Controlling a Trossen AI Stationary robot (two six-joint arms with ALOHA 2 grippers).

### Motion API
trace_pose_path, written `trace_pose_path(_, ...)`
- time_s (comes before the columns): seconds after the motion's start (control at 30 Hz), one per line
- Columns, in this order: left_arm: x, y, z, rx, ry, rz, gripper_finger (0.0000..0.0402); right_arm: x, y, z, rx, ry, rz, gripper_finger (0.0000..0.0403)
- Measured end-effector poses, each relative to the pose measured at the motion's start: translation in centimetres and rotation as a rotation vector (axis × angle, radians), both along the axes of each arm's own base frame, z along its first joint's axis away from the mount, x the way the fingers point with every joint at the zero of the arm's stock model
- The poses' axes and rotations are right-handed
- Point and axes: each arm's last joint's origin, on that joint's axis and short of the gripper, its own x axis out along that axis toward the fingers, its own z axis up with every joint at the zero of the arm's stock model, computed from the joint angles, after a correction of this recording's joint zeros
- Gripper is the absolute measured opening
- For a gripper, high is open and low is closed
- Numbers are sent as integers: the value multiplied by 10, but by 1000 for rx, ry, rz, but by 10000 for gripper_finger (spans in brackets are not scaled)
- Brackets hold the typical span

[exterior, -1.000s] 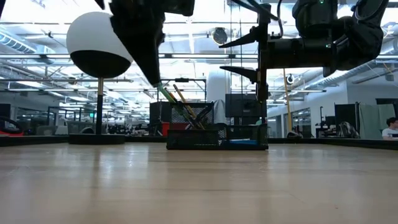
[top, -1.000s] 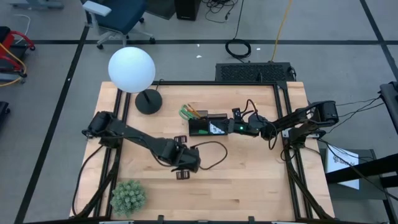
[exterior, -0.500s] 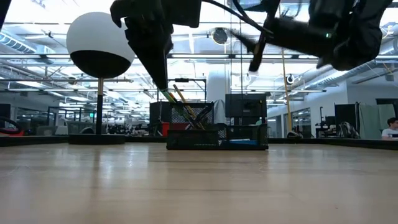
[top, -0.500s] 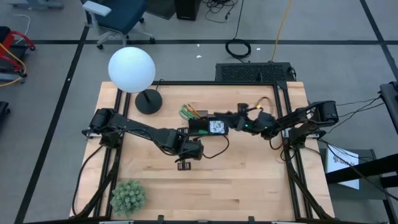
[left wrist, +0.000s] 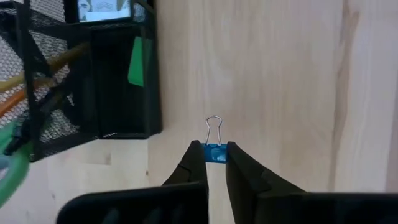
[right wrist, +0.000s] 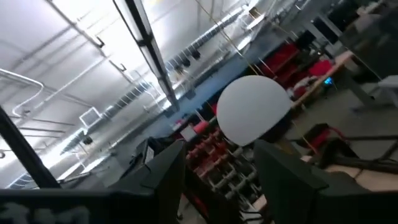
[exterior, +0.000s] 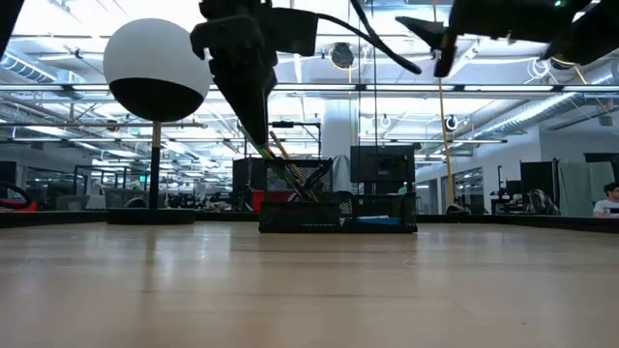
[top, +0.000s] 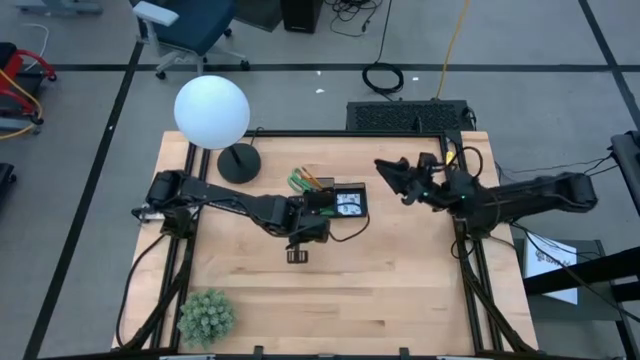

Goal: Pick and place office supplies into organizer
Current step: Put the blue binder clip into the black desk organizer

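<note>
My left gripper (left wrist: pixel 216 157) (top: pixel 298 254) is shut on a tiny blue binder clip (left wrist: pixel 216 152) above bare wood, just on the near side of the black mesh organizer (left wrist: pixel 118 118) (top: pixel 340 190) (exterior: pixel 338 213). The organizer holds orange-yellow pencils (left wrist: pixel 50 68) (exterior: pixel 282 164), green-handled scissors (left wrist: pixel 9 158), a green eraser (left wrist: pixel 138 62) and a note pad (top: pixel 348 205). My right gripper (top: pixel 390 175) (right wrist: pixel 221 152) is open and holds nothing. It is raised to the right of the organizer and tipped upward into the room. My left gripper pinches the clip's blue body (left wrist: pixel 216 149) between its two fingertips. The fingers come from above and point steeply down. The clip's wire handle (left wrist: pixel 214 126) sticks out past the fingertips. The clip is lifted clear of the table.
A white globe lamp (top: pixel 211 111) on a round black base (top: pixel 238 162) stands at the far left. A fuzzy green plant ball (top: pixel 206 315) sits at the near left corner. Bare wood lies near of the organizer. A person (exterior: pixel 609 198) sits far back in the room.
My left gripper, still shut on the clip, has gone toward the far edge, up to the organizer's near side. My right gripper has drawn away from the organizer's right end. It has risen and tipped upward, and it has stayed open.
</note>
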Motion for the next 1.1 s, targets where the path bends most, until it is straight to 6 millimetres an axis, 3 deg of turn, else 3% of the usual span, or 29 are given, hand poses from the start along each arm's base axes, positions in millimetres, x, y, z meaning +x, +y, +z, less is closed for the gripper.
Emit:
trace_pose_path(0.13,2,11,0,-4,6,-5,22,-15,1,5,8,70,1,181)
trace_pose_path(0.33,4,27,0,-30,6,-37,6,-28,2,10,-2,87,-1,181)
trace_pose_path(0.57,10,43,1,-65,-38,-49,21,-28,2,10,-6,90,-5,181)
trace_pose_path(0.83,12,65,2,-80,-66,-49,6,-27,2,7,12,119,1,181)
trace_pose_path(1.1,16,82,4,-69,-120,-27,28,-27,2,7,16,116,-5,181)
